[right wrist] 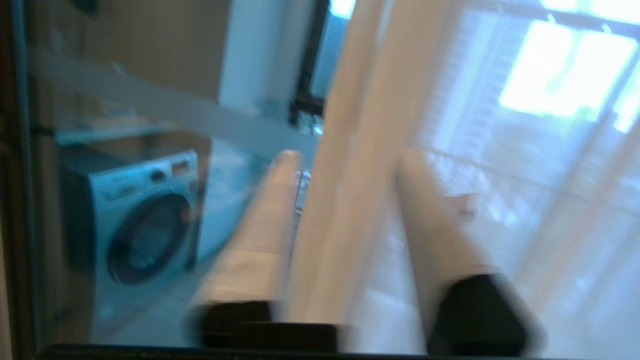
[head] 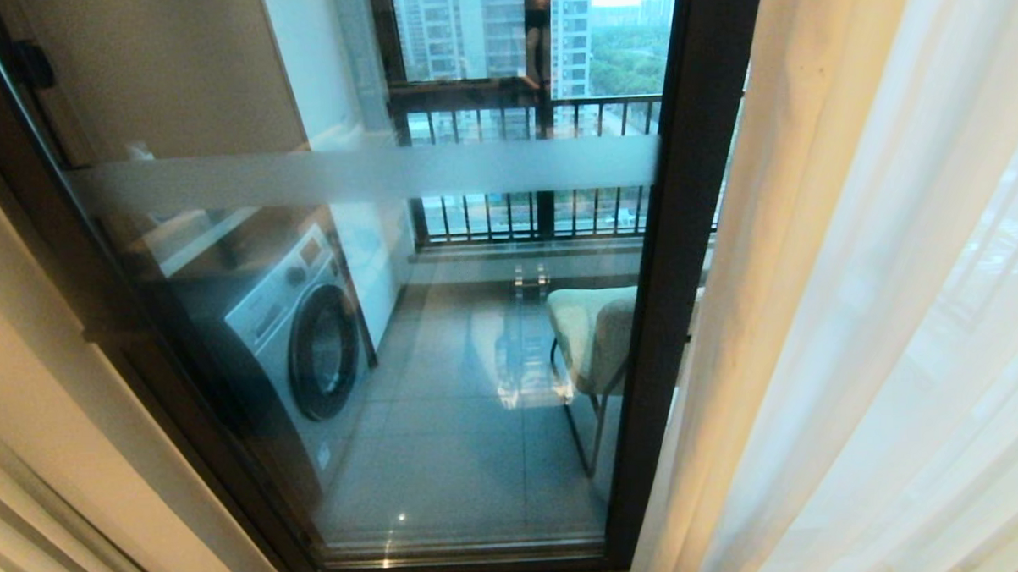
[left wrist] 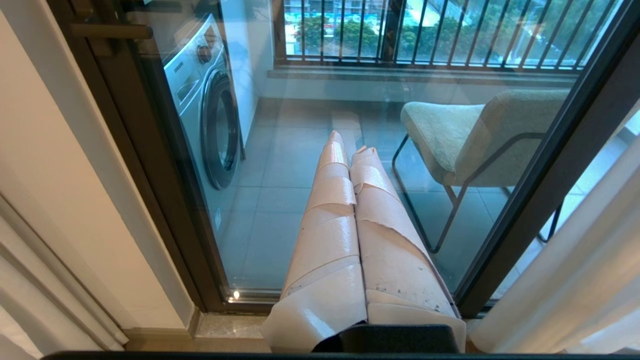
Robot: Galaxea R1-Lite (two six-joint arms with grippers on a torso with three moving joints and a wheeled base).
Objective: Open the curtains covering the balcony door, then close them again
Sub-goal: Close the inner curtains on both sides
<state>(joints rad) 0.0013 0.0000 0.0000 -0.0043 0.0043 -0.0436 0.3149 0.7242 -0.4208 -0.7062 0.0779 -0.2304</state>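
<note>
While curtains (head: 857, 308) hang bunched right — balcony door (head: 392, 324) uncovered.

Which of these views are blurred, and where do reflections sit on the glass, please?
Right wrist view: smeared throughout, the right claw and curtain soft-edged. Head view: sharp, faint reflections on the balcony door. Left wrist view: sharp, a small glint low on the pane.

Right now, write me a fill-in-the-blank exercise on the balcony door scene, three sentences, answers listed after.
1. The curtains hang bunched at the ____ side of the head view.
2. Behind the balcony door glass, the washing machine stands on the ____ side of the balcony.
3. The left gripper has its fingers ____, holding nothing.

Missing words: right; left; shut
</note>
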